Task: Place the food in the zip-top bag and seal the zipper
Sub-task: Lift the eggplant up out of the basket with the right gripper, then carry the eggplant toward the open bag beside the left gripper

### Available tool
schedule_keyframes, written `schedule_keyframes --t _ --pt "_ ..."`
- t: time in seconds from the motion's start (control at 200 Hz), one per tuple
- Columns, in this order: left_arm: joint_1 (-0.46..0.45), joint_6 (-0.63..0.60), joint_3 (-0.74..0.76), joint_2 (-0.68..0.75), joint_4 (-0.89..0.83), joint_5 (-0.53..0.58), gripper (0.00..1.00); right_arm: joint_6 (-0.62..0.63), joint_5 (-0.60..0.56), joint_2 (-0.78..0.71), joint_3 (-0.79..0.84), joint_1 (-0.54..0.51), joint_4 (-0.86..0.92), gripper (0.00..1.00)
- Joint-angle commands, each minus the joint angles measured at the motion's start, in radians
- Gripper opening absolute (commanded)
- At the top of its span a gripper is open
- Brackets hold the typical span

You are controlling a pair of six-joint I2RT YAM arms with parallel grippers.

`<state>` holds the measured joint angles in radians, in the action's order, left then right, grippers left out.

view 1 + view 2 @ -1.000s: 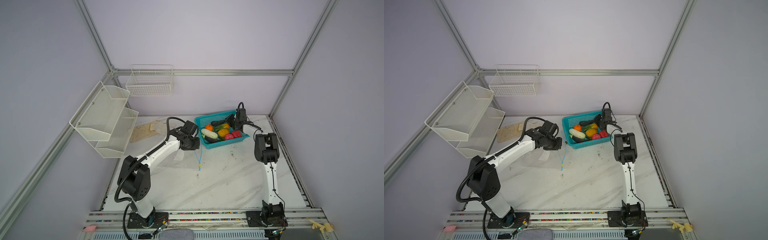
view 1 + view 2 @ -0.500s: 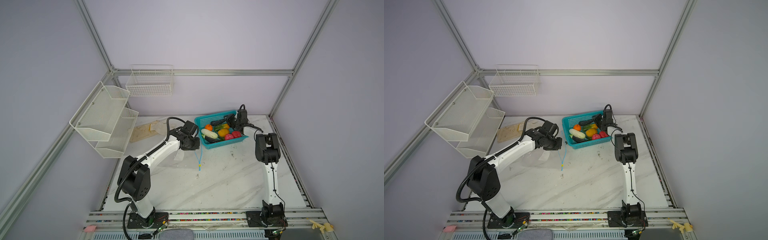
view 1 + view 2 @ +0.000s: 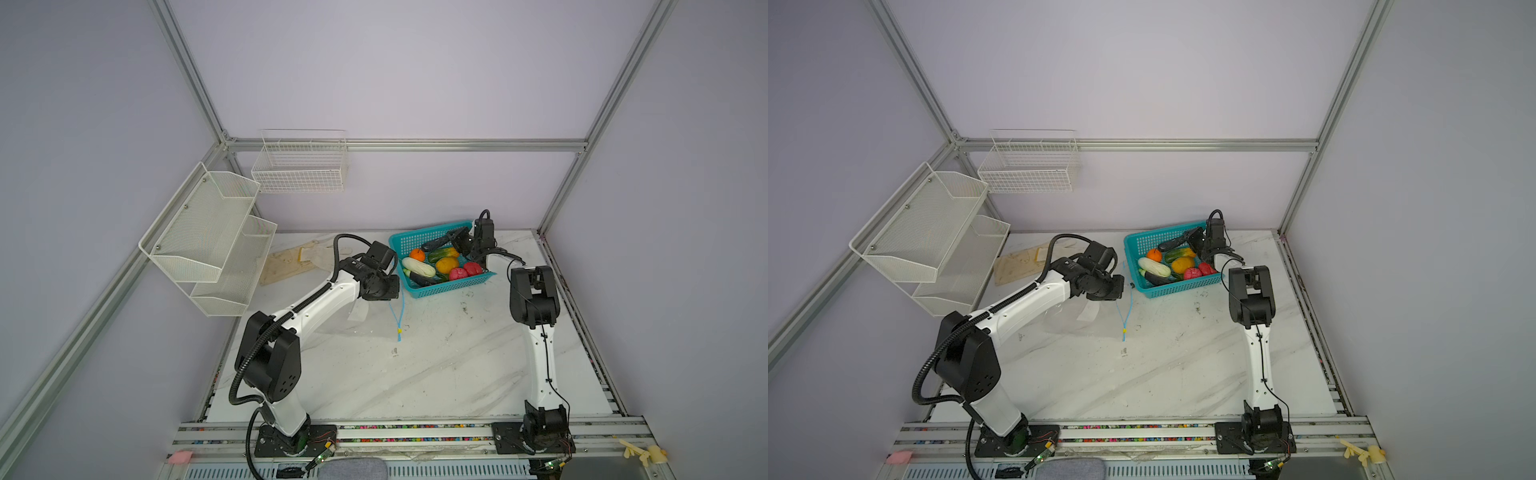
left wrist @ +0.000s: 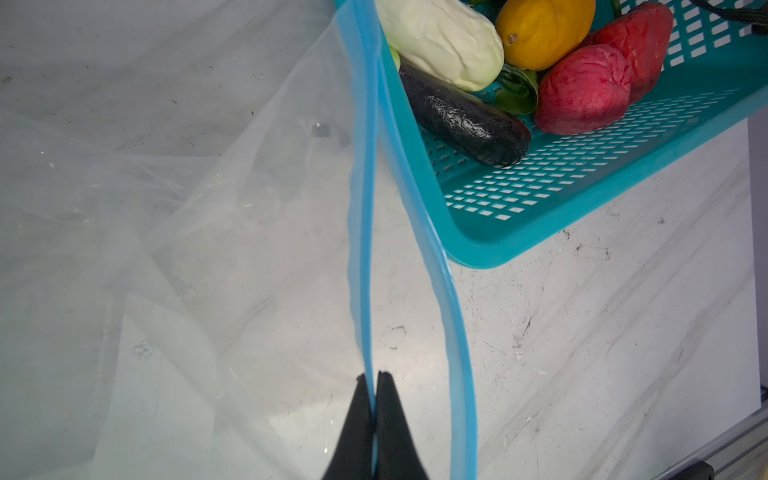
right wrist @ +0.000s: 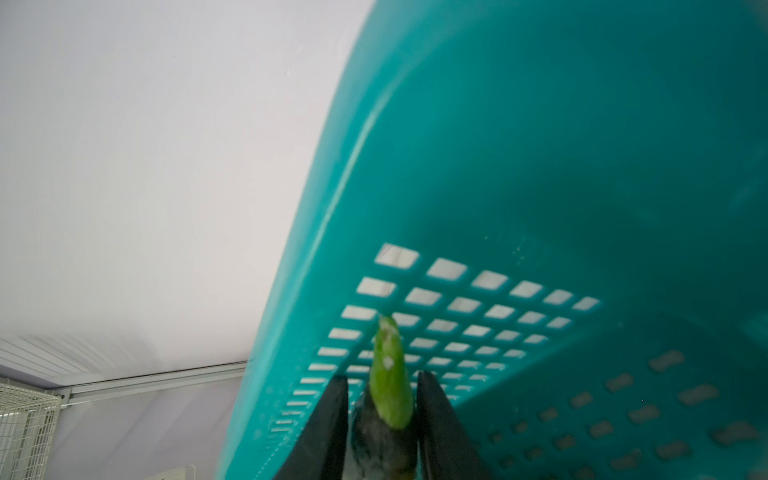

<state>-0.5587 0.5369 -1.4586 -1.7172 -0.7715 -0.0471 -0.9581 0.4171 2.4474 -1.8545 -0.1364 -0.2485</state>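
DESK: Overhead pair first. What do they give us?

PHOTOG: In both top views the zip-top bag (image 3: 365, 324) lies clear and crumpled on the scuffed white marbled table (image 3: 436, 374). Its blue zipper (image 3: 400, 309) runs toward the camera and ends at a yellow slider (image 3: 399, 331). The left gripper (image 3: 395, 286) sits at the zipper's far end, just beside the teal basket (image 3: 453, 286), where the food (image 3: 446, 266) is heaped. The right gripper (image 3: 442, 241) reaches into the basket's far side, and its grip is too small to read from up there. Lavender walls, aluminium framing, a white mesh shelf (image 3: 208, 237) and a wire rack (image 3: 1030, 166) close the scene.

DESK: And the left wrist camera?

PHOTOG: Only it shows the pinch. The jaws are closed tight on one lip of the zipper while the other lip bows away along the basket's rim, so the bag's mouth gapes. Beyond lie a white vegetable (image 4: 440, 37), a yellow fruit (image 4: 540, 29), two red pieces and a dark eggplant (image 4: 465, 120), all inside the basket and well apart from those fingertips.

DESK: Right wrist?

PHOTOG: Blurred, but it alone shows a green-stemmed eggplant piece (image 5: 384, 436) between the fingers. The jaws are part-closed against its sides, and the stem points at the basket's perforated wall.
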Motion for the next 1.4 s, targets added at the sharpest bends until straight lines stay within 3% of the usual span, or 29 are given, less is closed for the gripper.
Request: schedule_keyframes --t 0.0,0.335,0.875,1.17,1.395 --pt "0.004 -0.021 -0.057 0.027 0.017 0.008 0.0 -0.03 0.014 0.022 0.005 0.003 -0.02 0.28" --pt "0.008 -0.02 -0.058 0.029 0.011 0.009 0.0 -0.015 0.02 -0.037 0.038 0.003 -0.073 0.21" --pt "0.014 0.005 -0.102 0.015 -0.016 -0.017 0.0 0.066 -0.029 -0.291 0.154 0.004 -0.111 0.18" --pt "0.015 0.01 -0.151 -0.01 -0.039 -0.019 0.0 0.112 -0.029 -0.577 0.456 -0.003 -0.176 0.18" --pt "0.017 0.004 -0.192 -0.036 -0.057 -0.021 0.0 0.16 -0.06 -0.826 0.657 -0.067 -0.119 0.18"
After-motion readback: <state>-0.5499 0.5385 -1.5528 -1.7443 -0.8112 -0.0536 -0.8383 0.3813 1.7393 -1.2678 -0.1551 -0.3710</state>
